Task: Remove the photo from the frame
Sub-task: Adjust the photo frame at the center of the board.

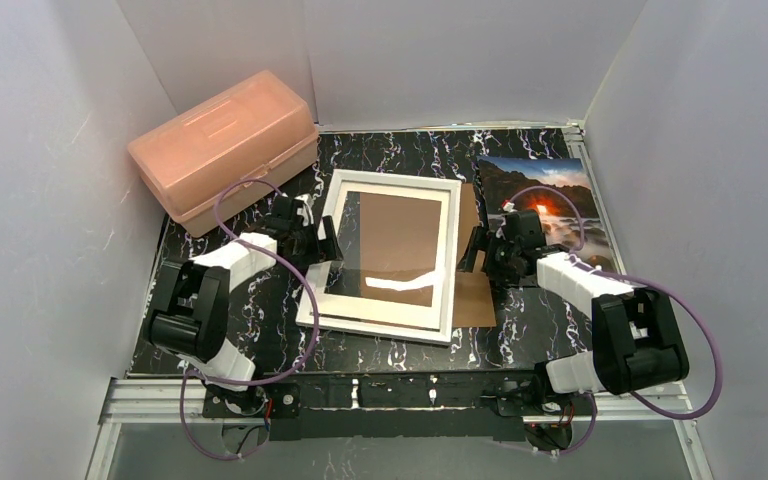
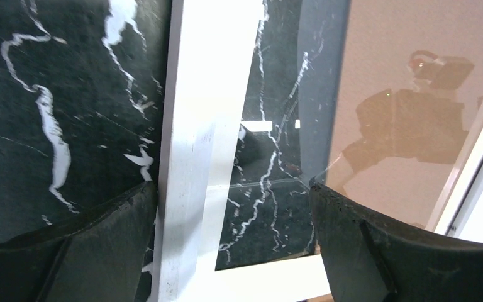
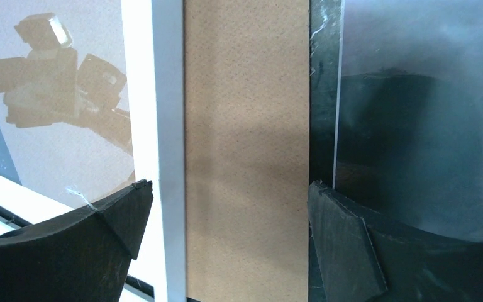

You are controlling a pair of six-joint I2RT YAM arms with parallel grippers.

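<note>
Black marble table (image 1: 400,152) w/ frame (image 1: 380,318), photo (image 1: 548,185), brown board (image 1: 472,300), pink box (image 1: 225,145).

My desk (image 1: 400,150): black with white marble veining. Frame (image 1: 397,181): white border; backing board (image 1: 475,300): plain brown. Photo (image 1: 550,205): orange-red glow, blue sky, dark rocks; box (image 1: 225,145): pink.

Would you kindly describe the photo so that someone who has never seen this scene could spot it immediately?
On the black marbled table, look to the far right corner, beyond the white frame and the brown backing board. The photo lies flat there, the only item bearing an image: an orange-red glow over misty water and dark rocks.
</note>
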